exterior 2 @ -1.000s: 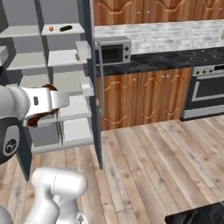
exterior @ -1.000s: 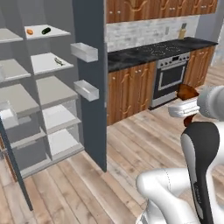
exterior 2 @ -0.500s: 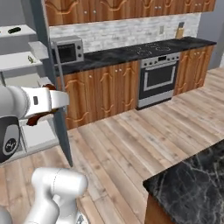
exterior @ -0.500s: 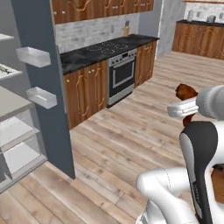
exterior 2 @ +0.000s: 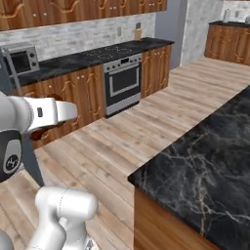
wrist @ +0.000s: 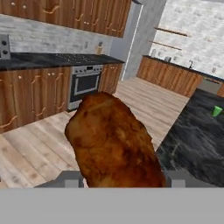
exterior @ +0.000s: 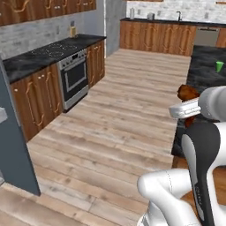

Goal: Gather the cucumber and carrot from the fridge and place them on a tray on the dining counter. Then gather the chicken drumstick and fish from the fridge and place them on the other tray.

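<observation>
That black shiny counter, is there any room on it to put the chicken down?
Lots. The dark marble counter looks bare from its near corner along the edge by the wooden floor. A small green cup sits far along it. The gripper holds the chicken drumstick.

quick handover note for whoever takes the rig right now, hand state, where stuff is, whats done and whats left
Hand: shut on the chicken drumstick, carried in the air beside the dark marble dining counter.
Surroundings: stove along the wall counter, a small green cup on the dining counter.
Done: drumstick picked up.
Left: set the drumstick on its tray, then the fish, and the cucumber and carrot on the other tray. The trays, cucumber, carrot and fish can't be placed from these views, so check them.
</observation>
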Motion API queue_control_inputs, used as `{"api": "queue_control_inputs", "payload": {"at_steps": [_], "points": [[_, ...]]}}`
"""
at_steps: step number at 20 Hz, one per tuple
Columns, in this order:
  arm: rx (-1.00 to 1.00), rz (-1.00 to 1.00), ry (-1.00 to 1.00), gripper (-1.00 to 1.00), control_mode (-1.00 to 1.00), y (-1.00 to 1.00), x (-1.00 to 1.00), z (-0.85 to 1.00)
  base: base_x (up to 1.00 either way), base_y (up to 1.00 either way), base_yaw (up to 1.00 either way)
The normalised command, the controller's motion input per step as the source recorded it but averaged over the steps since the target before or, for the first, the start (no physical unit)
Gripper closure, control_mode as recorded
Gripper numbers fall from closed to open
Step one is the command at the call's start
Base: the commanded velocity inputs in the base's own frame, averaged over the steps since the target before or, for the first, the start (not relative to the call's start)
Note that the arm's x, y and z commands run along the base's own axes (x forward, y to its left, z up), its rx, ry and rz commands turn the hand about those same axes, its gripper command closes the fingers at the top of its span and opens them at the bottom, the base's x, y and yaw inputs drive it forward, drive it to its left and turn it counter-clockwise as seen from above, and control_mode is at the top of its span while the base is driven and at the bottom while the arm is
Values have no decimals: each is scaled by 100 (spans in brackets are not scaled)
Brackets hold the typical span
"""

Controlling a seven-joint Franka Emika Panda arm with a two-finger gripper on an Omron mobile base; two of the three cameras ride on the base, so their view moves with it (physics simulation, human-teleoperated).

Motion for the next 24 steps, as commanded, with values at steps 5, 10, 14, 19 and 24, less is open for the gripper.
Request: {"api": "queue_control_inputs", "payload": {"at_steps": [5,10,14,19,24], "points": [[0,0,0,100,100,0,0,0,-24,-17,-45],[0,0,0,100,100,0,0,0,-18,-29,-43],[0,0,0,100,100,0,0,0,-33,-55,-30],[0,0,0,100,100,0,0,0,-32,-74,-15],[0,0,0,100,100,0,0,0,-32,-81,-12]]}}
